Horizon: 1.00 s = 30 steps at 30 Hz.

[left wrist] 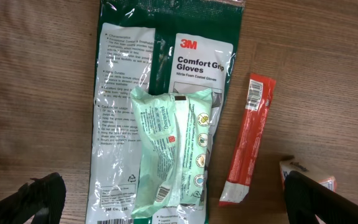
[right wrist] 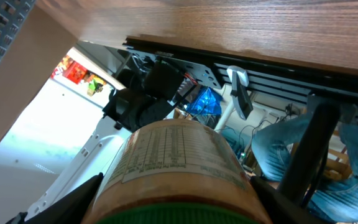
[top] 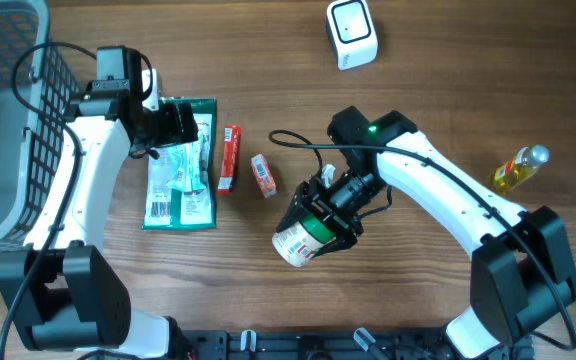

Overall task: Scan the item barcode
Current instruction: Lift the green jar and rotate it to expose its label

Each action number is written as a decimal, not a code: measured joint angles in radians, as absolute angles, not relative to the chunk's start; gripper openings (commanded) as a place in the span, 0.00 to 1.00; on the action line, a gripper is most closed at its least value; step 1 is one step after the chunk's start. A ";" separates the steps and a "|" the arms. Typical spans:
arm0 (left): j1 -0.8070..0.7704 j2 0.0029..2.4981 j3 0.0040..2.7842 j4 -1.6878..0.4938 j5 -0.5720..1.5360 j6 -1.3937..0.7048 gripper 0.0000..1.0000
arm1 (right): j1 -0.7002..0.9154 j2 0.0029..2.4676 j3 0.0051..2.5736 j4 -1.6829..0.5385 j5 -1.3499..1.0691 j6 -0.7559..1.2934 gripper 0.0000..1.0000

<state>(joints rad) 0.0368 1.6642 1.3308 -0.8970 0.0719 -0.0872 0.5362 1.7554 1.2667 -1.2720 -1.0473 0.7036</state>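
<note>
Presently the right pincer [top: 320, 226] clasps the green-lidded jar [top: 296, 246] near the surface's [top: 438, 90] front edge, well apart from the scanner [top: 352, 33] at the far edge, scanning likely undone; the left pincer [top: 183, 128] gapes empty.

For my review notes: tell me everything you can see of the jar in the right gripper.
The jar is small and round: tan body, pale printed label with a grid of fine text, green band at the end nearest the right gripper, whose fingers clamp it from both sides there. It is tilted on its side, pale far end pointing toward the front edge of the wooden table. It is held up off the wood.
</note>
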 measured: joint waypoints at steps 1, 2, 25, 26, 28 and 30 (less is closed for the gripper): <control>0.037 1.664 1.331 -0.897 0.072 -0.087 1.00 | 0.536 1.755 1.267 -1.272 -1.047 0.704 0.55; 0.037 1.664 1.331 -0.897 0.072 -0.087 1.00 | 0.536 1.755 1.267 -1.272 -1.047 0.704 0.55; 0.037 1.664 1.331 -0.897 0.072 -0.087 1.00 | 0.536 1.755 1.267 -1.296 -1.108 0.708 0.45; 0.037 1.664 1.331 -0.897 0.072 -0.087 1.00 | 0.536 1.755 1.267 -1.296 -1.108 0.708 0.45; 0.037 1.664 1.331 -0.897 0.072 -0.087 1.00 | 0.536 1.755 1.267 -1.296 -1.108 0.708 0.45; 0.037 1.664 1.331 -0.897 0.072 -0.087 1.00 | 0.536 1.755 1.267 -1.296 -1.108 0.708 0.45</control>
<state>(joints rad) 0.0368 1.6642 1.3308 -0.8970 0.0719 -0.0872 0.5362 1.7554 1.2667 -1.2964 -1.1080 0.7078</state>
